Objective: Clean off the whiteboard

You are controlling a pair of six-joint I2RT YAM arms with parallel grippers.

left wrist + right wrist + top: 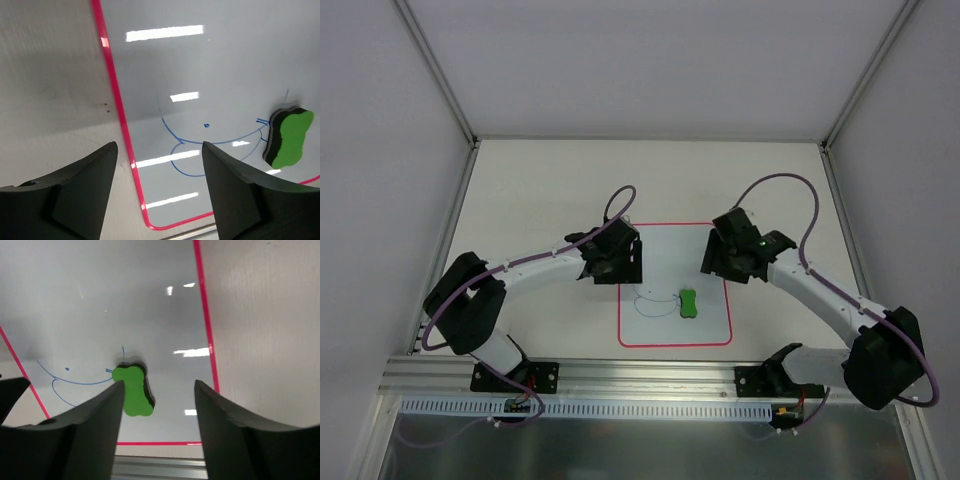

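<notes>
Now the left hand is hovering over the left edge of the whiteboard, spread wide and gripping nothing. The right hand is hanging less widely spread and empty near the green eraser, which is resting on the board amid blue scribbles on the desk.

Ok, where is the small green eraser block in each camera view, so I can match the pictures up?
Top external: the small green eraser block lies near the middle of the white red-bordered whiteboard, between the two arms.
Left wrist: at the right edge, around mid-height.
Right wrist: lower centre-left.
Shared landmark: the blue marker curve, just left of the eraser in every view.
</notes>
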